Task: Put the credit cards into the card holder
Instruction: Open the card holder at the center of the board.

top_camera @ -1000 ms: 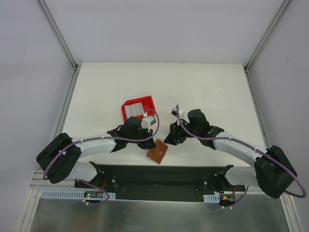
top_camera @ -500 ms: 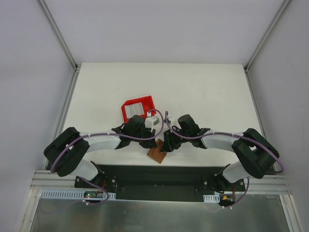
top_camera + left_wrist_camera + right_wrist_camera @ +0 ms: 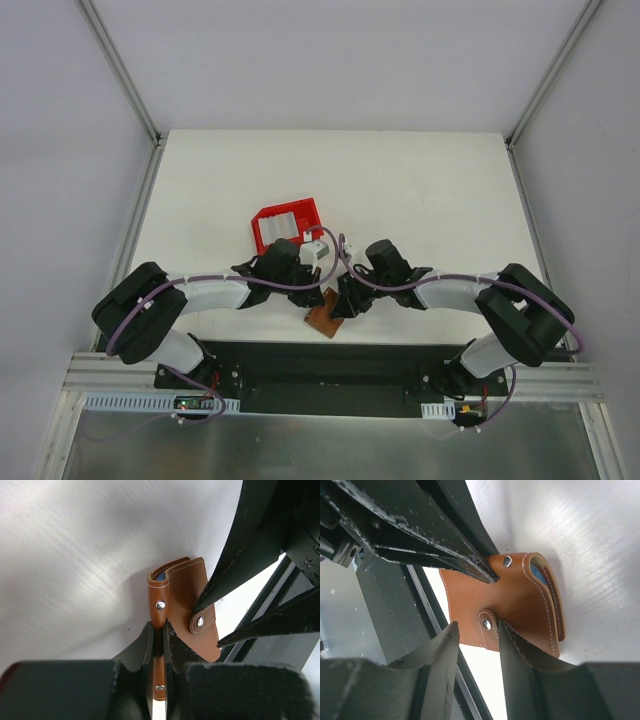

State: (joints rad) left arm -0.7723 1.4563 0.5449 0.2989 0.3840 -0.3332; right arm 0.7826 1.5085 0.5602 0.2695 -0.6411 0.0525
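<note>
The brown card holder (image 3: 325,319) lies near the table's front edge, partly folded, with a pale blue inside (image 3: 159,578). My left gripper (image 3: 306,292) is shut on one flap of the holder (image 3: 184,591), its fingers (image 3: 145,645) pinching the strip with the snaps. My right gripper (image 3: 345,301) is open, its jaws on either side of the snap tab (image 3: 487,625) of the holder (image 3: 520,597). The right fingers (image 3: 210,597) show beside the holder in the left wrist view. Pale grey credit cards (image 3: 283,222) lie in the red tray.
The red open-topped tray (image 3: 262,222) stands just behind the left gripper. A black base plate (image 3: 330,365) runs along the table's front edge, right beside the card holder. The left gripper's fingers (image 3: 445,545) cross the upper left of the right wrist view.
The right arm has swung left and down to the card holder, its jaws now around the snap tab. The left gripper shifted slightly right and stays on the holder's flap.
</note>
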